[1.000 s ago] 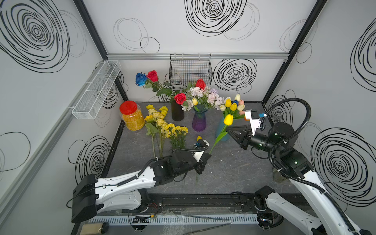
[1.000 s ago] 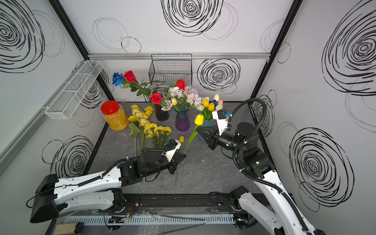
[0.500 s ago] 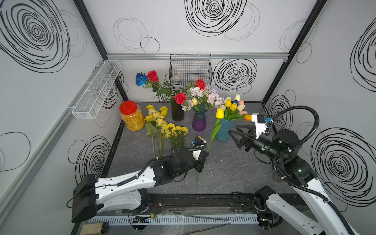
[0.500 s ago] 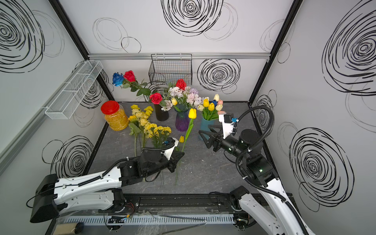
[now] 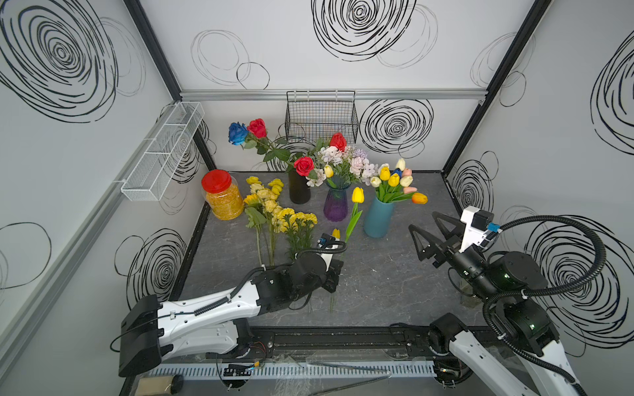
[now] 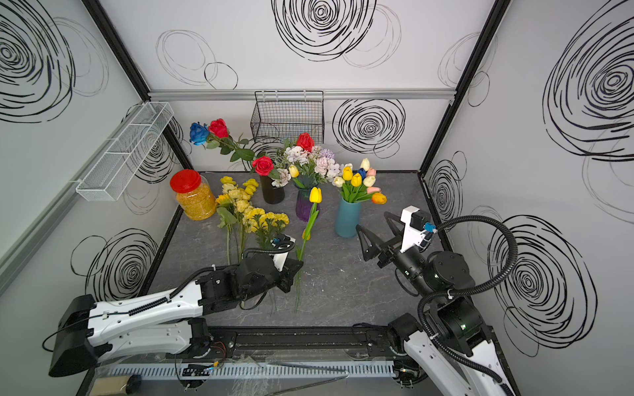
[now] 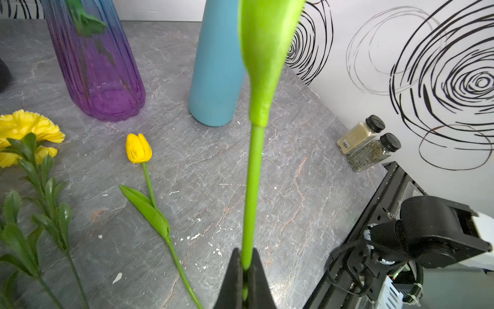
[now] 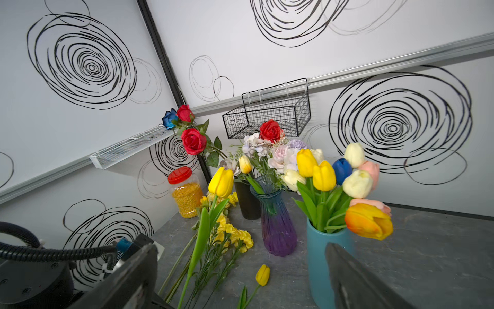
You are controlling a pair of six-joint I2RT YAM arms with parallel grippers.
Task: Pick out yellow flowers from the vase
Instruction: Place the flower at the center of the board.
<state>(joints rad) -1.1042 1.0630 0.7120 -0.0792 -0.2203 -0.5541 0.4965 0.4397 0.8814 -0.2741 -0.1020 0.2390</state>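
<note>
The right end effector (image 5: 423,223) has just let go. Its jaws now stand spread wide and empty, and it has drawn back toward the right edge of the desk (image 5: 394,274), well apart from the flower it was handling a moment ago. The yellow tulip (image 5: 357,194) has therefore passed wholly to the left end effector (image 7: 244,263), which is pinched tight on the lower stem, as the left wrist view shows plainly.

The tulip stands nearly upright above the middle of the desk, its bloom in front of the purple vase (image 5: 335,205) and its stem clear of the blue vase (image 5: 378,216). It is out of the vase but not yet laid down.

This looks like a completed handover. The left arm likely only has to carry the stem over and lower it beside the heap of yellow flowers (image 5: 274,209) lying toward the desk's left edge, where a small yellow tulip (image 7: 138,148) already rests just to the right of the heap.

The right arm is free for the next pick. Two more yellow tulips (image 5: 389,176) remain in the blue vase among white, pink and blue ones (the orange bloom is arguably not a target), so the task is well along but not finished.
</note>
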